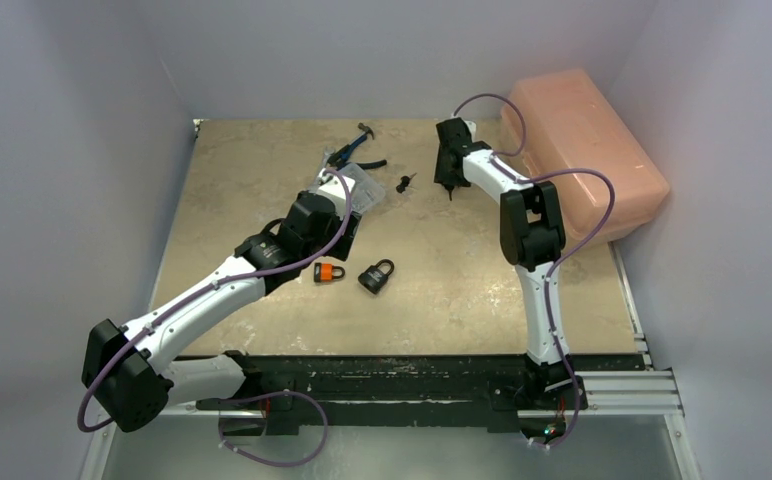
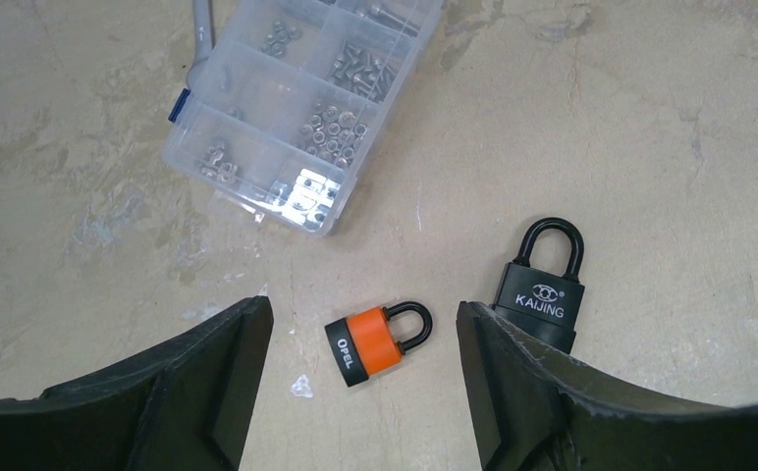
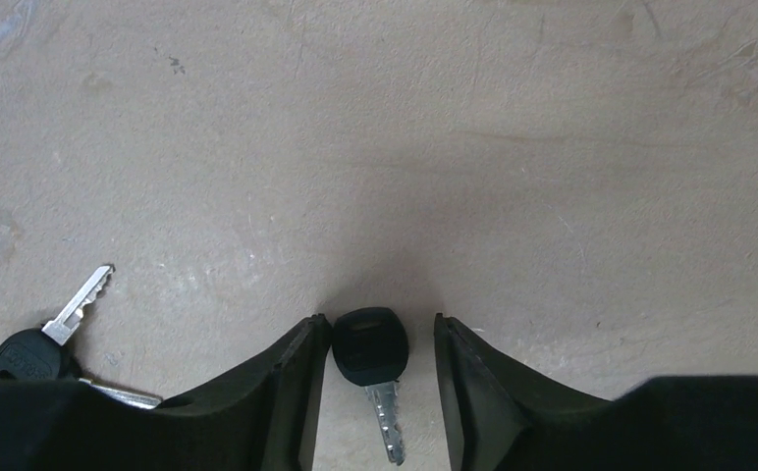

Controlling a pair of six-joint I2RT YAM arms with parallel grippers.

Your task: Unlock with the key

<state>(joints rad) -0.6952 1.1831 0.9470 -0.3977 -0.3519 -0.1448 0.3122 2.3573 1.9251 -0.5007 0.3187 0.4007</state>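
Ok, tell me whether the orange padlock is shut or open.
Shut: the orange padlock lies flat, both shackle legs seated in its body.

Clear compartment box [image 2: 181,103] of nuts and screws, blue-handled pliers [image 1: 360,155] just beyond, pink storage tub [image 1: 587,150] far right, beige table [image 1: 462,290].
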